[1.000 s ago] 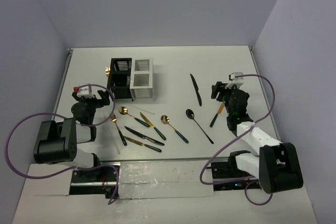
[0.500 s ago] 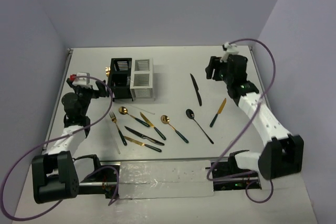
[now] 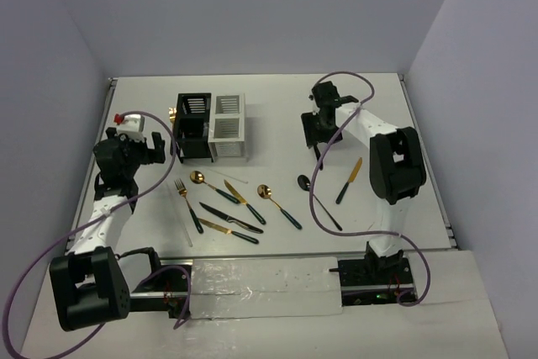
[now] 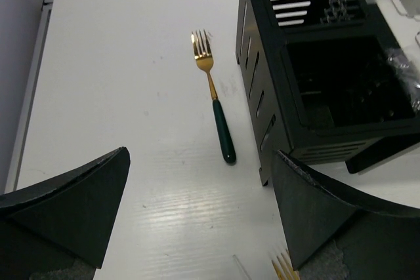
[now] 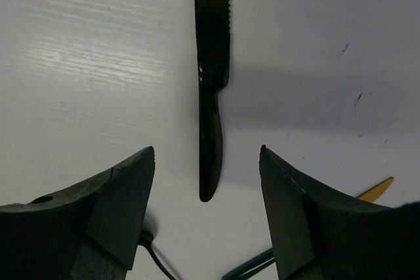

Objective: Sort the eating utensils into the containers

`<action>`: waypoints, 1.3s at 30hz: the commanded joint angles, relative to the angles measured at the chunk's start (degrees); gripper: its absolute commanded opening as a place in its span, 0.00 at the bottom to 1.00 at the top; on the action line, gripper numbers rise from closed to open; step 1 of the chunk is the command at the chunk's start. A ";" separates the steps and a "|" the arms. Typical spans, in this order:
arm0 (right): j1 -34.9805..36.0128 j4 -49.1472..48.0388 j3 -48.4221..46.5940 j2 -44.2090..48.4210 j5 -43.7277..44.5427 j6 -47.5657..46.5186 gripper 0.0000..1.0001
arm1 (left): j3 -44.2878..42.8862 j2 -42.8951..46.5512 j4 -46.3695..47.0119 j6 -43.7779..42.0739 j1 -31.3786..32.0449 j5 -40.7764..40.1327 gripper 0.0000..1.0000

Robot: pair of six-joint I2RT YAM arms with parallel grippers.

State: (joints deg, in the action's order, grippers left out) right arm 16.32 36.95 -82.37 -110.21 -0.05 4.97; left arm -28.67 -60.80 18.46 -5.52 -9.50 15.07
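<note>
Right arm's fingers (image 5: 207,221) now over black knife (image 5: 212,77), two caddies (image 3: 210,128)

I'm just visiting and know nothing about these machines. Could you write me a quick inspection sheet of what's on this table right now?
Surface: white table, faintly scuffed.
Job's things: black caddy and white caddy joined side by side; gold-headed and black utensils loose in front; a gold fork lies left of the black caddy; a black knife lies flat beneath the right hand.
Clutter: thin clear stick among the utensils.
Hands: left hand open, holding nothing, near the black caddy; right hand open, fingers either side of the black knife, not gripping.
Cables: purple cables loop from both arms.
Surroundings: plain pale walls on three sides.
</note>
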 commanded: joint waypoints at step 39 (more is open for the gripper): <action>2.93 6.38 -10.27 -12.30 7.09 1.44 0.24 | 5.81 -0.82 10.28 0.16 -3.51 4.35 0.97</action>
State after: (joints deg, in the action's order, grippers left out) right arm 18.87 43.16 -92.66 -122.43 5.34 5.93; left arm -22.85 -61.84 26.09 -6.17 -12.36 17.82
